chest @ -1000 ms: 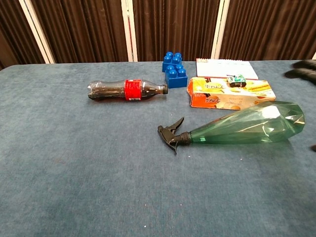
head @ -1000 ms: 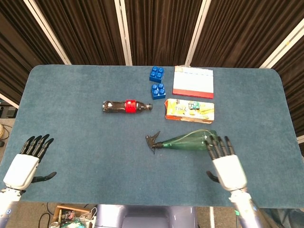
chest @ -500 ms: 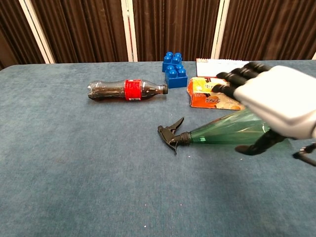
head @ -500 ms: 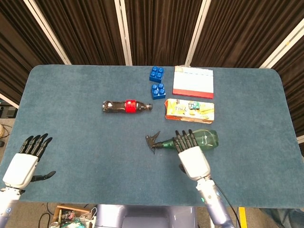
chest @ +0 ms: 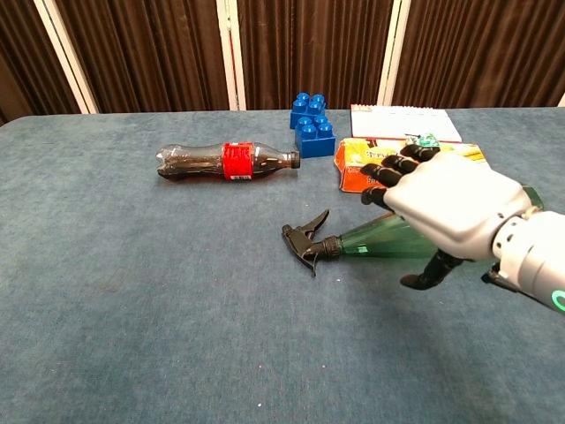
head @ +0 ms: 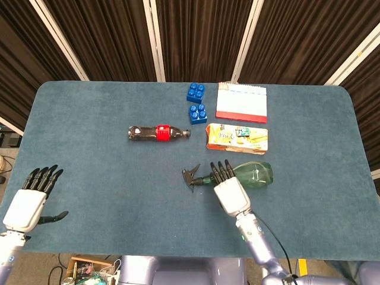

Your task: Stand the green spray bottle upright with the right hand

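Observation:
The green spray bottle (head: 254, 176) (chest: 371, 240) lies on its side on the blue table, black trigger nozzle (head: 192, 176) (chest: 306, 239) pointing left. My right hand (head: 228, 191) (chest: 446, 209) hovers open over the bottle's neck and narrow part, fingers straight and close together, thumb (chest: 430, 274) hanging on the near side. It holds nothing; I cannot tell whether it touches the bottle. My left hand (head: 28, 203) hovers open above the table's near left edge, far from the bottle, and shows only in the head view.
A cola bottle (head: 157, 133) (chest: 225, 161) lies on its side left of centre. Two blue bricks (head: 196, 102) (chest: 311, 122), a red-and-white calendar (head: 241, 103) and an orange box (head: 236, 138) (chest: 360, 165) with a small toy car (head: 242, 132) sit behind the spray bottle.
My right hand has moved left along the spray bottle, from over its wide base to over its neck. The bottle and my left hand have stayed put.

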`<state>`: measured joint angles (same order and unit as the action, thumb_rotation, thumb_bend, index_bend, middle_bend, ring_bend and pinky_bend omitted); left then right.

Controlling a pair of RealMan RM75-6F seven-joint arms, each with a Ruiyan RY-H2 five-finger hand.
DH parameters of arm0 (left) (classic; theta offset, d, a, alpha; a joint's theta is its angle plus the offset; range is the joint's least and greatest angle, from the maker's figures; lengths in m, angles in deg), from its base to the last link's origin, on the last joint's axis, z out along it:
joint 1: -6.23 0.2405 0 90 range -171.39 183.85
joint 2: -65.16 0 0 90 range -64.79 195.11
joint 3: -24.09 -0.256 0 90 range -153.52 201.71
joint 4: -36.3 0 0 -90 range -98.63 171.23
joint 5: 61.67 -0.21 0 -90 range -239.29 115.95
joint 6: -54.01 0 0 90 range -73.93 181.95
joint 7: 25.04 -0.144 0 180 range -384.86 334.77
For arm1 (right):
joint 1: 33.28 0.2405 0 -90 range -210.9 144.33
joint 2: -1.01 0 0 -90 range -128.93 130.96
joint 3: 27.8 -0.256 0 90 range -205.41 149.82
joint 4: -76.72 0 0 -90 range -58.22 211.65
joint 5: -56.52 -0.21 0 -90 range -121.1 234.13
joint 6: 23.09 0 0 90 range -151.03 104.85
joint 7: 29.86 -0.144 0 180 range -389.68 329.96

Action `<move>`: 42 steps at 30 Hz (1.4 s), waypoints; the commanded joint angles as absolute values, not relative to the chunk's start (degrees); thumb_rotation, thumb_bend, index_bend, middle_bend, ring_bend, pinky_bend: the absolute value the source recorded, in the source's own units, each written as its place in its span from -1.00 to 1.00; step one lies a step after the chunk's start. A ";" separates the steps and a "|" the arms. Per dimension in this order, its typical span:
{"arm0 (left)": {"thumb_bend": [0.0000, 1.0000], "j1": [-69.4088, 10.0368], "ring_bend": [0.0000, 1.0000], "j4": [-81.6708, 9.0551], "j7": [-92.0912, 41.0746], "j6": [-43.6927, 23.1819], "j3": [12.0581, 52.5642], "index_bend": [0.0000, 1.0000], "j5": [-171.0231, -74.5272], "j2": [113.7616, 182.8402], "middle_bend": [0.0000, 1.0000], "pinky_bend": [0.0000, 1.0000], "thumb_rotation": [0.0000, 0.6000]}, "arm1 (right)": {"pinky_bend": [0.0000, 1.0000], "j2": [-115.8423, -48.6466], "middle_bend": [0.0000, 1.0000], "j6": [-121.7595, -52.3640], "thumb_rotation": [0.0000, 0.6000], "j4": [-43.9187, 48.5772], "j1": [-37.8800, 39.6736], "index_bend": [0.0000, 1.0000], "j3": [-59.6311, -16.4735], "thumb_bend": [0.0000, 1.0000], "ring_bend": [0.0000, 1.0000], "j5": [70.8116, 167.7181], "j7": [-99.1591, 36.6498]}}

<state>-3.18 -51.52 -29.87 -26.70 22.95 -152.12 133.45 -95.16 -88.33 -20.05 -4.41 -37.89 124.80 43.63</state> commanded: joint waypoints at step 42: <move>-1.00 -4.82 -1.00 -51.80 -37.05 -20.51 25.81 -1.00 -141.85 135.17 -1.00 -0.99 1.00 | -1.00 -98.05 -0.71 -84.76 1.00 5.48 5.75 0.80 -34.54 -0.08 -1.00 129.96 25.47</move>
<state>-4.79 -51.78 -37.05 -20.59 25.85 -141.88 135.16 -97.45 -83.19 4.46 5.69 -34.76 128.22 27.05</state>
